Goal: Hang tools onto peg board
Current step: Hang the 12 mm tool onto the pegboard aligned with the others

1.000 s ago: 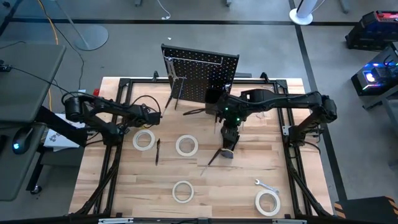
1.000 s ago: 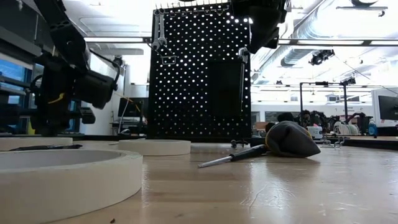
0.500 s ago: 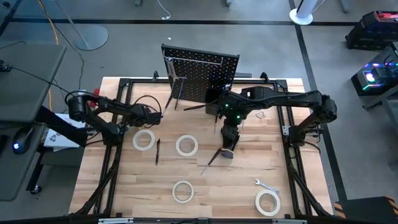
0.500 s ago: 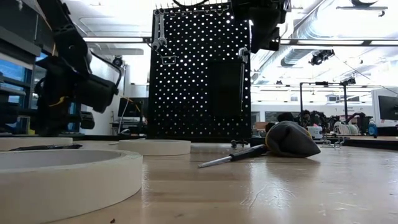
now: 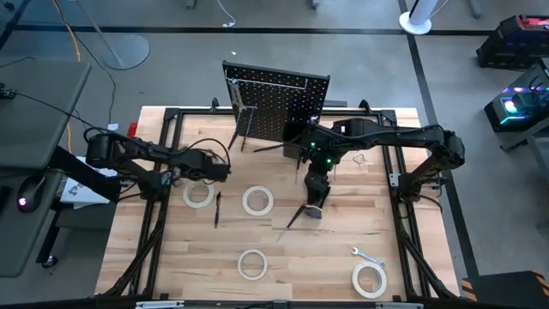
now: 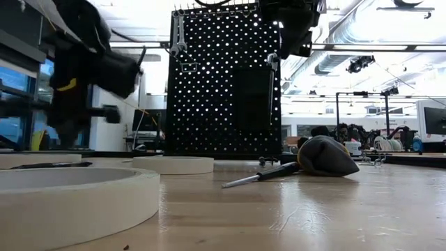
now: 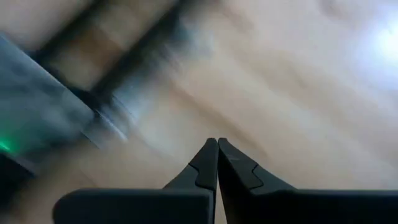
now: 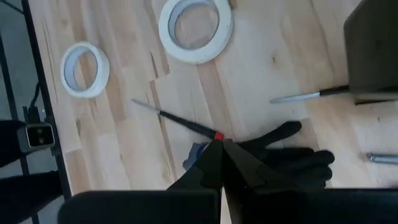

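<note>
Peg board (image 5: 276,107) stood upright at the 12 o'clock edge of the worktop (image 5: 403,249), already carrying two wrenches (image 6: 178,35) near its top corner and a long tool (image 6: 272,84) on its other side. Still loose on the worktop: four tape rolls, a wrench (image 5: 369,256) at about 5 o'clock, a screwdriver (image 5: 217,209) at 9 o'clock, a second screwdriver (image 5: 300,215) with a black glove (image 5: 316,209) near centre.

Step judged: between hangs, selecting the next tool. Right gripper (image 5: 316,190) hung above the glove, jaws closed and empty. Left gripper (image 5: 225,169) was over the 10 o'clock area just beside a tape roll (image 5: 198,193), jaws closed, holding nothing.

Central screwdriver's long axis ran 1-to-7 o'clock in the high view, handle by the glove, tip toward 7.

Next move, as judged: open jaws, descend across the handle, grip crosswise to that axis.
</note>
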`<state>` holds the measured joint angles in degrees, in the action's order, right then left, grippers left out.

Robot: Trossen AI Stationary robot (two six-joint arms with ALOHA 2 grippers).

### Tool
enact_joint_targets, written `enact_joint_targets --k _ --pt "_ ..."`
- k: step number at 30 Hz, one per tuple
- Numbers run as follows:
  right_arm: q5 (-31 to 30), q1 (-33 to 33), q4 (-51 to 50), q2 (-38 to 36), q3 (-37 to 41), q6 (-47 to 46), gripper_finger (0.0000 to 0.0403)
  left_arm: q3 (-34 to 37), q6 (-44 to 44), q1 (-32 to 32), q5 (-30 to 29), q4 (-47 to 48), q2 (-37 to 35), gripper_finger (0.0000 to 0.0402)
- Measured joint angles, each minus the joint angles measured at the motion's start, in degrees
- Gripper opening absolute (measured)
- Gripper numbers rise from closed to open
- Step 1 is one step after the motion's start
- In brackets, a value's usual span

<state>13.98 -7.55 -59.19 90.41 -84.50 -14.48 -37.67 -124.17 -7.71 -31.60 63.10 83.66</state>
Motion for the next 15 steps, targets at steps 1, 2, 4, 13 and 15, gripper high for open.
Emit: enact_joint_targets --k 1,2,4,13,15 --pt "0.0 -0.2 0.5 0.0 0.0 0.0 0.0 0.1 -1.0 -0.8 -0.5 2.3 0.0 0.0" --pt "0.0 -0.4 0.8 0.0 0.0 -0.2 0.0 0.4 -1.3 -1.7 -0.7 2.3 0.0 0.0" --pt "0.2 -1.1 1.5 0.0 0.0 -0.6 0.0 1.0 0.0 -3.4 -1.2 0.3 0.5 0.0" --pt "3.1 -2.5 1.5 0.0 0.0 -2.7 0.0 2.6 -0.1 -8.9 -3.1 -0.8 7.9 0.0" --pt "3.4 -2.5 1.3 0.0 0.0 -3.3 0.0 2.6 -0.1 -10.7 -3.7 -1.3 9.4 0.0"
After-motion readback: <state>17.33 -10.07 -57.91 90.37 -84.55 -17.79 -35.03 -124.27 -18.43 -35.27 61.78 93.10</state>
